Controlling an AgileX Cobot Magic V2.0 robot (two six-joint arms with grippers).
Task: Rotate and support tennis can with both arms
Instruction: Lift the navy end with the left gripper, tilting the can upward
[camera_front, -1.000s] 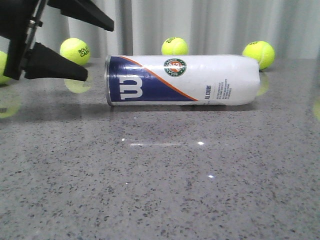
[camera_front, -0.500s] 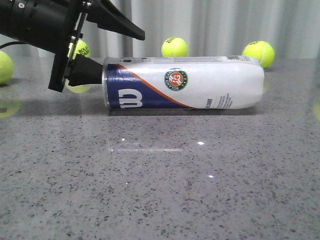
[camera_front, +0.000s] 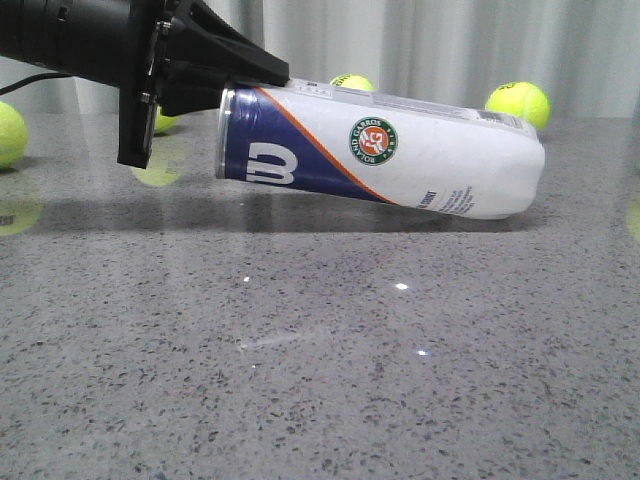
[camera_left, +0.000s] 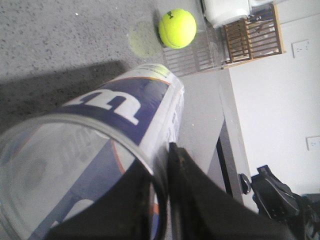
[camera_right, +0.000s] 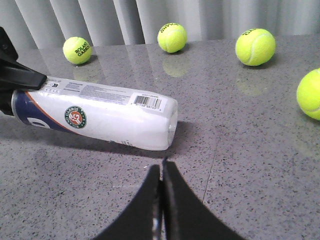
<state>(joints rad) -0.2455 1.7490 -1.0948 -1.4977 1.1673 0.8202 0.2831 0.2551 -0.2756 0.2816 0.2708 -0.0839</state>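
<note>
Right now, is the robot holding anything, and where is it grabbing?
The left end effector pinches the tennis can at its open metal rim. The right end effector is shut and empty.

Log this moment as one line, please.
left gripper: shut on can rim | can: rim end raised | right gripper: shut, apart

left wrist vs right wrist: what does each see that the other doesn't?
Left wrist only: the opening of the tennis can, one finger inside. Right wrist only: the can's closed end on the table, the shut right gripper short of it, and four balls. Both: the can, the left gripper clamped on its rim, and table.
</note>
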